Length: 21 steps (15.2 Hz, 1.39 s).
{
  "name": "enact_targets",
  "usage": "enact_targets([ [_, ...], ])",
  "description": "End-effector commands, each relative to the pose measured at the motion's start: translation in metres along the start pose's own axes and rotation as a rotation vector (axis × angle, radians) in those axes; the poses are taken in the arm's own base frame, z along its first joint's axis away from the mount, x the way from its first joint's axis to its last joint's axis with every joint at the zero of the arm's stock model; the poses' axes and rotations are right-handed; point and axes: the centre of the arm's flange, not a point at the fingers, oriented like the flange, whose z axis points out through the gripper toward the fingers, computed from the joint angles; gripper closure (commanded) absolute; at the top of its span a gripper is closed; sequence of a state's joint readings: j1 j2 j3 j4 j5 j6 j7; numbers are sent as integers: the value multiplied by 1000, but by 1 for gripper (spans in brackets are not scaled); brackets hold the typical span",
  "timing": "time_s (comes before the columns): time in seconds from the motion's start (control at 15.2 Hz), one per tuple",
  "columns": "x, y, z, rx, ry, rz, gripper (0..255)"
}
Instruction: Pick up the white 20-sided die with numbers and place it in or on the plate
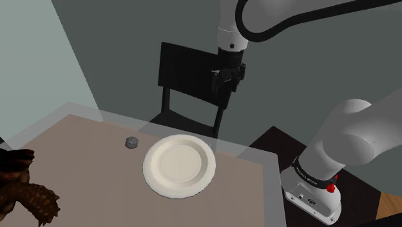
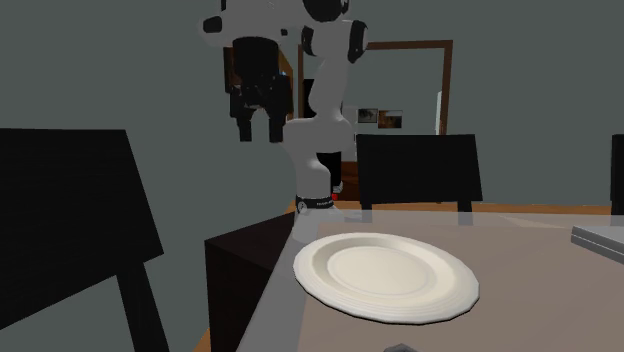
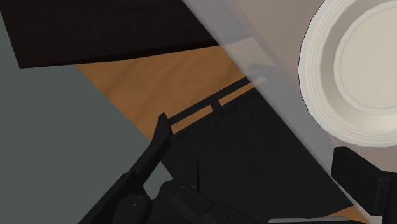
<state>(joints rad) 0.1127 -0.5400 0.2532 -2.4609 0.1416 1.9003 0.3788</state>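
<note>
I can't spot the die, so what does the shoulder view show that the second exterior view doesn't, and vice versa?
Shoulder view: a small grey die on the table beside the white plate, apart from it, and a brown figure. Second exterior view: a wooden frame on the far wall. Both: the plate, the open gripper held high, a black chair.
</note>
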Motion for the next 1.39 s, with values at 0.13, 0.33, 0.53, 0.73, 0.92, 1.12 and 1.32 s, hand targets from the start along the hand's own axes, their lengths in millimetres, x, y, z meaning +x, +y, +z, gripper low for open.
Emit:
enact_targets([
  [0.13,15,-42,22,34,3,1,0],
  [0.33,26,-73,37,59,6,1,0],
  [0.53,37,-105,51,84,8,1,0],
  [0.73,48,-137,64,108,10,1,0],
  [0.92,59,-169,77,133,12,1,0],
  [1.12,70,-201,89,158,14,1,0],
  [1.32,81,-234,100,182,16,1,0],
])
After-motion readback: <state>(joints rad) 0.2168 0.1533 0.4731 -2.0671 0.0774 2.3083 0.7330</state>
